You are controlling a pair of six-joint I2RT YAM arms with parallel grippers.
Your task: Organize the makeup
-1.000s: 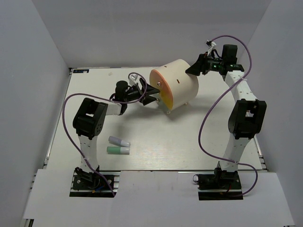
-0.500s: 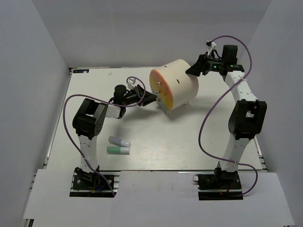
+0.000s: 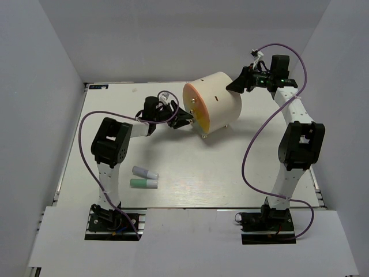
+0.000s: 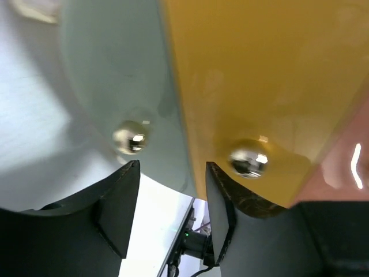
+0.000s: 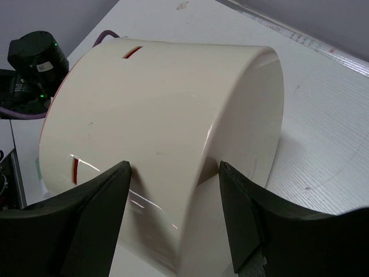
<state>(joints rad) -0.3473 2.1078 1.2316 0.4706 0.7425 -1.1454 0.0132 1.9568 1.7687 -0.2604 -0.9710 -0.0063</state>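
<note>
Reaching with our left gripper [image 4: 173,190], jaws parted and empty, we hover at a shiny knob [image 4: 249,160] on the drum's [image 3: 216,101] orange face. Our right gripper [image 5: 173,225] straddles the drum's back rim, jaws wide around it. The tubes [image 3: 144,178] lie close together near our left base; closing off-centre could slip off the knob.

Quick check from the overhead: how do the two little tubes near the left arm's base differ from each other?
The lavender tube is pale purple, while the mint green tube is green. The lavender tube lies slanted and farther from the arm bases; the mint green tube lies nearly level across the view and nearer them. The mint green tube looks slightly longer. Both lie flat on the table, close together with whitish ends pointing right, and neither gripper is near them.
</note>
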